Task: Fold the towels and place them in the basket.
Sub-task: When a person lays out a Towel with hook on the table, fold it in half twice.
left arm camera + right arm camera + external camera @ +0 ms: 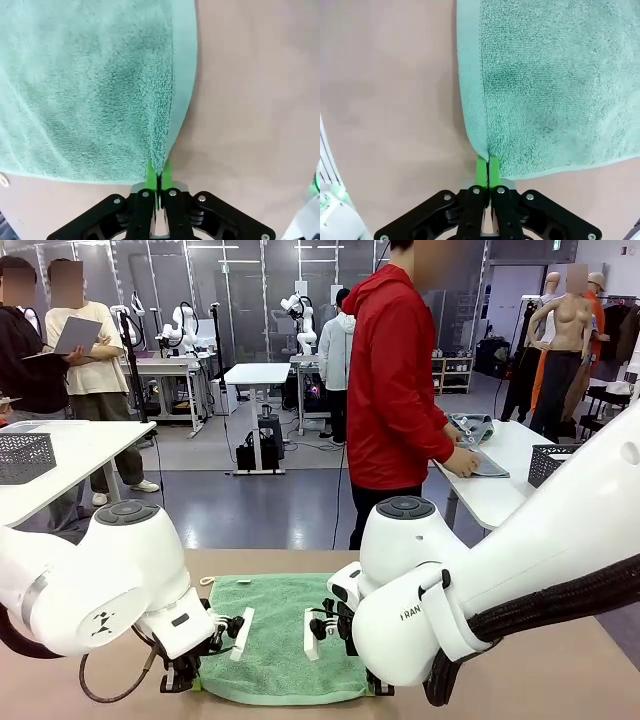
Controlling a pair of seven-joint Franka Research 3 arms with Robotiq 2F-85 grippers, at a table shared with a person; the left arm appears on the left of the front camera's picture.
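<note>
A mint green towel [275,635] lies spread flat on the tan table between my two arms. My left gripper [158,172] is shut on the towel [100,90] at its near left corner, green pads pinching the hem. My right gripper [487,167] is shut on the towel [550,75] at its near right corner in the same way. In the front view both grippers sit low at the towel's front edge, mostly hidden behind the white arm bodies. A small cord loop [207,581] shows at the towel's far left corner.
A person in a red jacket [400,380] stands past the table's far edge, handling cloth at a side table. A dark mesh basket [24,457] sits on another white table at left, and one [552,462] at right. Bare tan tabletop [390,90] surrounds the towel.
</note>
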